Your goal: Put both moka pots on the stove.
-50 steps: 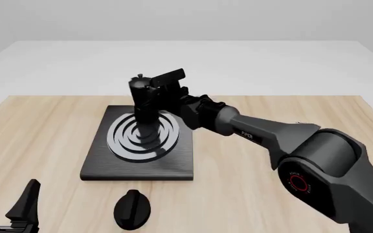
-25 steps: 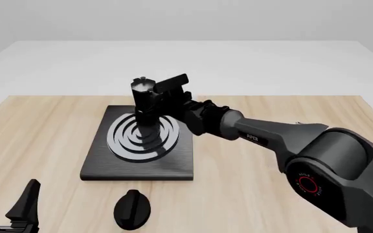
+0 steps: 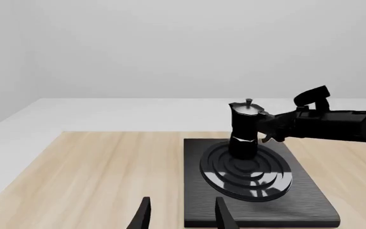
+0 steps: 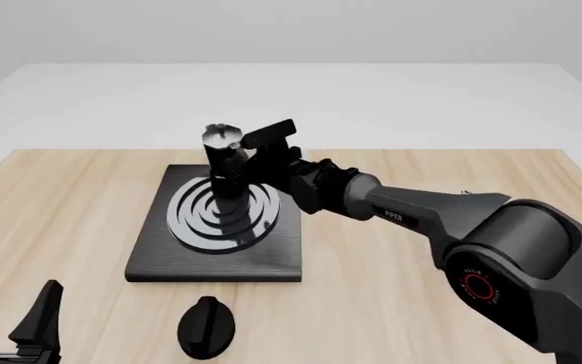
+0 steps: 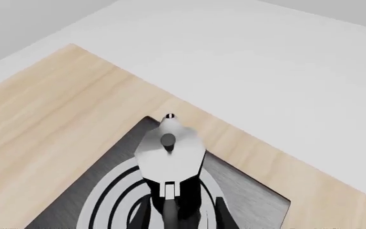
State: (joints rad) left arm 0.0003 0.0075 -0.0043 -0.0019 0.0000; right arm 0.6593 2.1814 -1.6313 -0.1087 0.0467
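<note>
Black moka pot [image 4: 226, 176] now rests lower on stove [image 4: 155, 250].

I see the moka pot [image 4: 225, 176] and right arm [image 4: 412, 212] blocking the stove [image 4: 217, 243] centre; its near edge and the table's [image 4: 58, 220] left side are passable.

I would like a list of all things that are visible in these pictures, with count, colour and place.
moka pot: one in view, black with silver lid, upright on the stove's ring burner.
stove: one, black slab with silver rings, on the table left of centre.
knob: one, black, on the table in front of the stove.
table: one, light wood.
right gripper: one, black, at the pot's handle side; grip not clear.
left gripper: one, black, open, at the near left edge, holding nothing.
</note>
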